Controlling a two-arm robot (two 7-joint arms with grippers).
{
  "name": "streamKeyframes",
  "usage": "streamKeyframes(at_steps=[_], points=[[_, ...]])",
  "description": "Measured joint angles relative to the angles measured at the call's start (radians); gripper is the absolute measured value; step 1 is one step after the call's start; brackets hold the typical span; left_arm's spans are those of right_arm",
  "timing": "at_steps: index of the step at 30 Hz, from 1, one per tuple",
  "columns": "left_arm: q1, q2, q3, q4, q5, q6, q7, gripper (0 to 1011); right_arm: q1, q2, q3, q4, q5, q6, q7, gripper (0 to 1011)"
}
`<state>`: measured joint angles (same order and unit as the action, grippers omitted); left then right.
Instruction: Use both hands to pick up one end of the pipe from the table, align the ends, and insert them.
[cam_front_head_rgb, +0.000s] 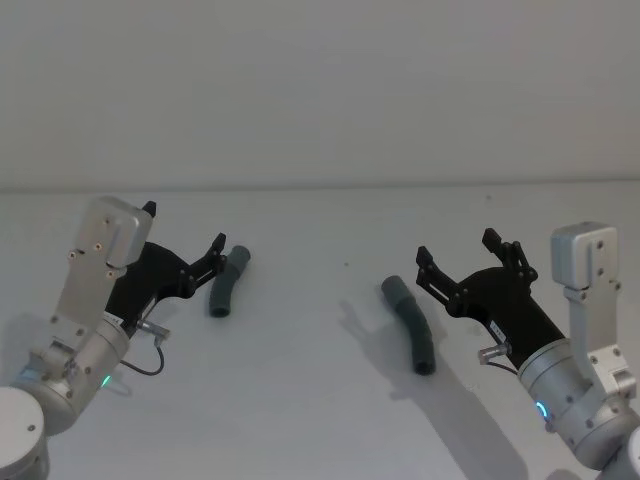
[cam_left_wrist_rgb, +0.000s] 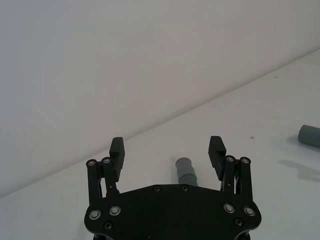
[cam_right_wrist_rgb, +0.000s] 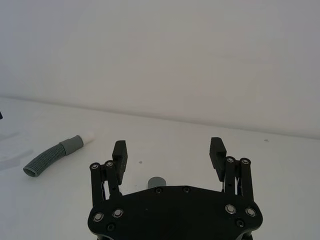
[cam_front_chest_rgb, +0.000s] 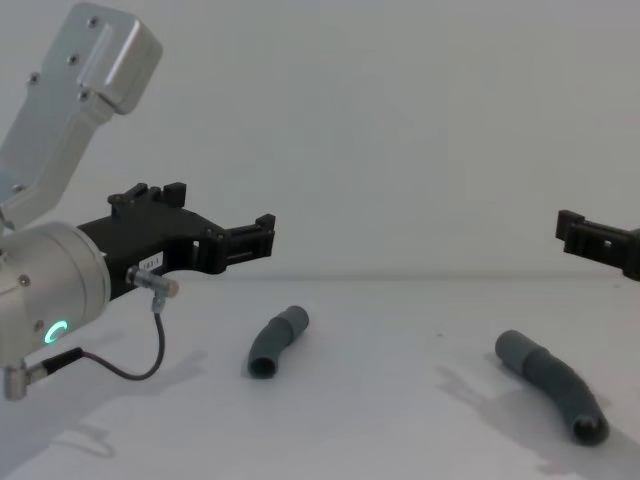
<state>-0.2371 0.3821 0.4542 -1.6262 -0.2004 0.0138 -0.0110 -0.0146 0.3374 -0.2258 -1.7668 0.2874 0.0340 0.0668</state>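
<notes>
Two dark grey bent tube pieces, both flat on your plain white tabletop (cam_front_head_rgb: 320, 420), well apart: short tube piece (cam_front_head_rgb: 227, 281) left of the middle, long tube piece (cam_front_head_rgb: 410, 325) right of it. Your left black toothed pincer (cam_front_head_rgb: 185, 228) is spread, empty, raised just left of the short one. Your right black toothed pincer (cam_front_head_rgb: 456, 245) is likewise spread, empty, just right of the long one.
</notes>
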Motion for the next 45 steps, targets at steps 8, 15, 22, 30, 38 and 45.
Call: streamKeyframes(at_steps=[8, 15, 22, 30, 38, 45], points=[[0.000, 0.000, 0.000, 0.000, 0.000, 0.000, 0.000, 1001, 0.000, 0.000, 0.000, 0.000, 0.000, 0.000, 0.000, 1000], [0.000, 0.000, 0.000, 0.000, 0.000, 0.000, 0.000, 1001, 0.000, 0.000, 0.000, 0.000, 0.000, 0.000, 0.000, 1000], [0.000, 0.000, 0.000, 0.000, 0.000, 0.000, 0.000, 1001, 0.000, 0.000, 0.000, 0.000, 0.000, 0.000, 0.000, 1000], [-0.002, -0.002, -0.004, 0.000, -0.002, 0.013, -0.002, 1001, 0.000, 0.000, 0.000, 0.000, 0.000, 0.000, 0.000, 1000], [-0.012, -0.008, -0.025, -0.011, -0.031, 0.079, -0.009, 1001, 0.000, 0.000, 0.000, 0.000, 0.000, 0.000, 0.000, 1000], [-0.021, -0.014, -0.053, -0.034, -0.074, 0.179, -0.017, 1001, 0.000, 0.000, 0.000, 0.000, 0.000, 0.000, 0.000, 1000]])
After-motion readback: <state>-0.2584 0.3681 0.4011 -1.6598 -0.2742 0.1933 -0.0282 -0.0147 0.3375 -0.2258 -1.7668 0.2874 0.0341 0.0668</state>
